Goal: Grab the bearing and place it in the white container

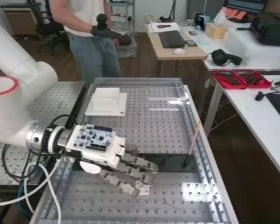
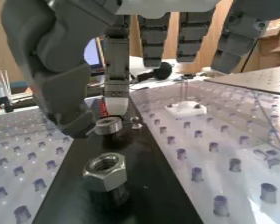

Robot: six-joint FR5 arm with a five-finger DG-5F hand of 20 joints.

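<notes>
When looking down from the high view, see the hand (image 1: 109, 157) low over the perforated bench top, level with the dark strip (image 1: 180, 162) across it. Would call it open: made up of nearly straight, spread fingers and a thumb set wide of most of them. From the wrist, find the bearing (image 2: 109, 126), a short metal ring, lying on the dark strip between the thumb and a white-tipped finger. Cannot tell for certain about contact at the thumb's end; see no curl around the ring. Beside it, notice small metal parts (image 2: 136, 125). Farther along the same strip, nearer the wrist camera, find a hex nut (image 2: 105, 180), apart from the ring. On the clear sheet (image 2: 210, 135) alongside, see a small white plate (image 2: 182, 109) with upright pins. Back in the high view, find the white container (image 1: 105, 104) at the bench's far end, well apart from the fingers. On the back of the hand, note a circuit board (image 1: 94, 137) with pale markings, too small to read.
</notes>
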